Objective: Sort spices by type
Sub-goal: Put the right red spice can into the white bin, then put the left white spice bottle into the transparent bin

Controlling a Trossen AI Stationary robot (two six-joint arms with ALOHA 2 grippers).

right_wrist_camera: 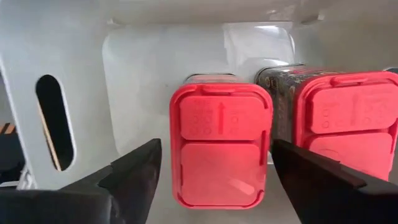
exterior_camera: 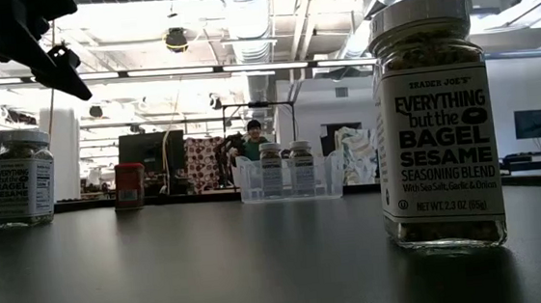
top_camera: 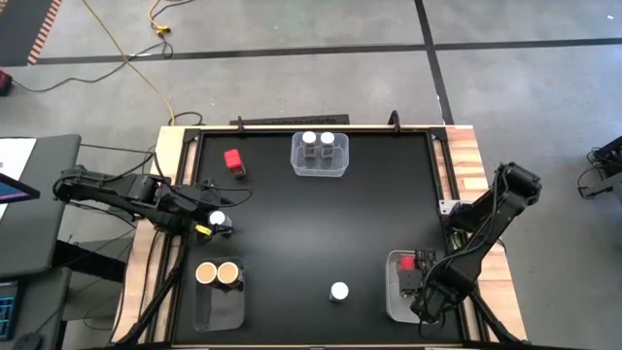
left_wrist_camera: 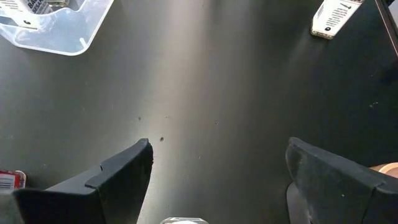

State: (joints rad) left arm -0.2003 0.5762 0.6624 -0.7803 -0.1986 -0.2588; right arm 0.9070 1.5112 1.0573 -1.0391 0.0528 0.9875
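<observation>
My right gripper (right_wrist_camera: 216, 171) points down into a clear bin (top_camera: 397, 292) at the near right. It is open, with a finger on either side of one red spice box (right_wrist_camera: 221, 152). A second red box (right_wrist_camera: 348, 121) stands beside it. My left gripper (left_wrist_camera: 217, 180) hangs open over the table's left side, above a white-lidded jar (top_camera: 217, 220). Another red box (top_camera: 234, 161) stands far left. Two white-lidded jars (top_camera: 319, 144) sit in the far bin (top_camera: 319, 170). Two tan-lidded jars (top_camera: 217, 274) sit in the near-left bin (top_camera: 219, 306). One white-lidded jar (top_camera: 338, 291) stands alone.
The three clear bins stand at the far middle, the near left and the near right of the black table top (top_camera: 321, 224), whose middle is bare. A raised rim (top_camera: 439, 156) runs along the far and right sides. In the low view a person (exterior_camera: 253, 138) shows in the room behind.
</observation>
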